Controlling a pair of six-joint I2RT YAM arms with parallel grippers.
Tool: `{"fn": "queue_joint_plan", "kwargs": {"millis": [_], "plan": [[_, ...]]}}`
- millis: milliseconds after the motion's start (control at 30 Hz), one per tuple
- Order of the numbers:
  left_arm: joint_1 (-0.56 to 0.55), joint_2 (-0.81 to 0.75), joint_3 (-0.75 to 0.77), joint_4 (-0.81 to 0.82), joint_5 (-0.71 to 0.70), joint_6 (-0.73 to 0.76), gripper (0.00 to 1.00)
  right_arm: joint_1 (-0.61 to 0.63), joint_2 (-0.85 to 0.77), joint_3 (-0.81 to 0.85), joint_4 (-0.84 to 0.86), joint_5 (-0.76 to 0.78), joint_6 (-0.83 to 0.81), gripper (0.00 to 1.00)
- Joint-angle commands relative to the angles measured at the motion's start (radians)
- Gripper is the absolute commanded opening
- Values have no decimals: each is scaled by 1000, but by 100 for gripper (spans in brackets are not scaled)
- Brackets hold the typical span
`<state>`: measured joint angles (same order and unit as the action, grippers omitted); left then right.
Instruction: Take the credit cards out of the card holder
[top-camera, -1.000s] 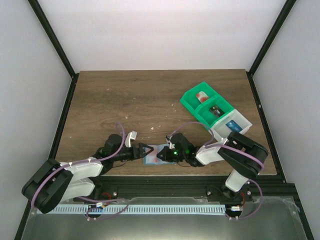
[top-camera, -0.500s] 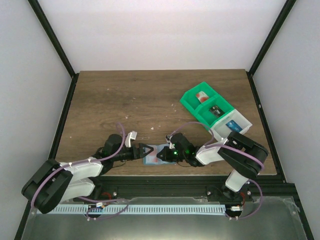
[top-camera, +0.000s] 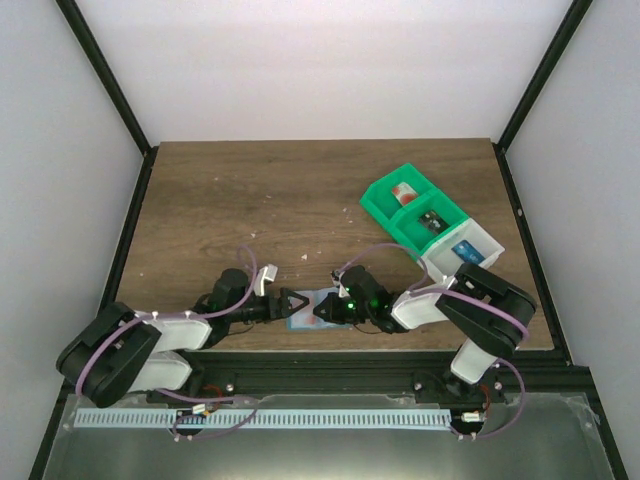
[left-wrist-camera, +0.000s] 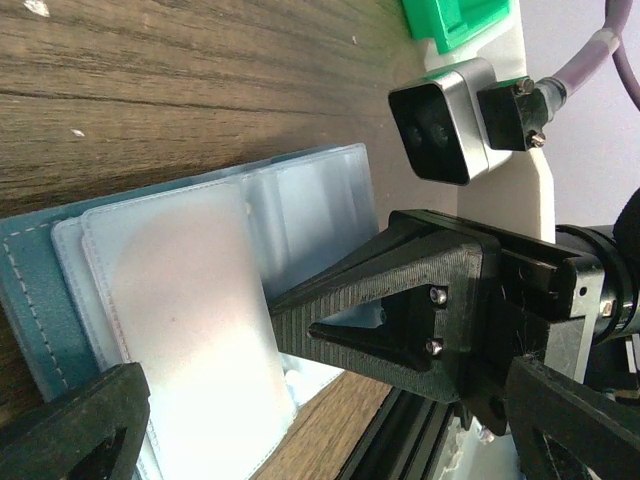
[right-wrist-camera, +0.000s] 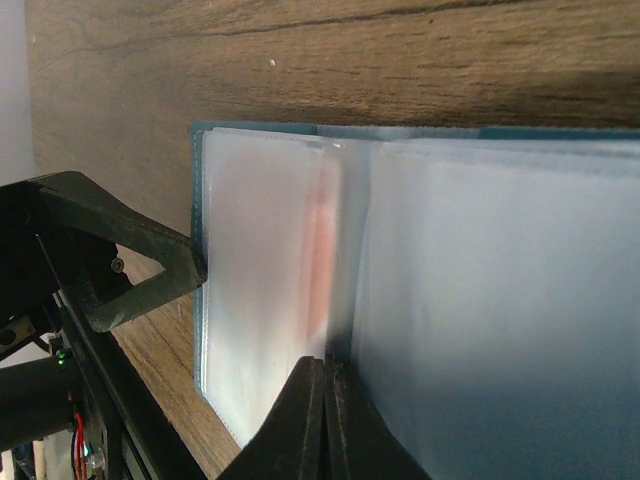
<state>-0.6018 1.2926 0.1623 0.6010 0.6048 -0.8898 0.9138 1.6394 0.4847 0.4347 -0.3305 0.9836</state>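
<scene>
Light-blue folding plastic card holder (top-camera: 308, 312) is lying open at the wooden table's (top-camera: 250, 200) near edge. Right gripper (right-wrist-camera: 325, 368), jaws closed, is touching its crease. Pinkish-red thin card (right-wrist-camera: 320, 250) is sitting in the left half, nearer the left gripper (top-camera: 287, 303), whose jaws are gaping wide at that edge.

Light-blue card holder (right-wrist-camera: 480, 290) lying open; pinkish credit card (right-wrist-camera: 322, 250) inside sleeve.

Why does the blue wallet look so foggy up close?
Right wrist view: the wallet sits very near the lens, so its clear plastic blurs and a pinkish card smears; left wrist view: the plastic shines milky white; top view: sharp, but the wallet is tiny.
</scene>
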Motion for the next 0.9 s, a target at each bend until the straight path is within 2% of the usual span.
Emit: {"fn": "queue_joint_plan", "kwargs": {"millis": [0, 167, 467, 867], "plan": [[4, 1, -6, 44, 15, 4, 99, 11, 30, 0, -111, 7, -14, 1], [4, -5, -15, 44, 6, 4, 99, 11, 32, -3, -106, 4, -13, 1], [-18, 51, -33, 159, -7, -79, 99, 11, 26, -7, -87, 5, 5, 1], [-70, 79, 18, 184, -43, -122, 99, 13, 23, -11, -70, 8, 14, 1]]}}
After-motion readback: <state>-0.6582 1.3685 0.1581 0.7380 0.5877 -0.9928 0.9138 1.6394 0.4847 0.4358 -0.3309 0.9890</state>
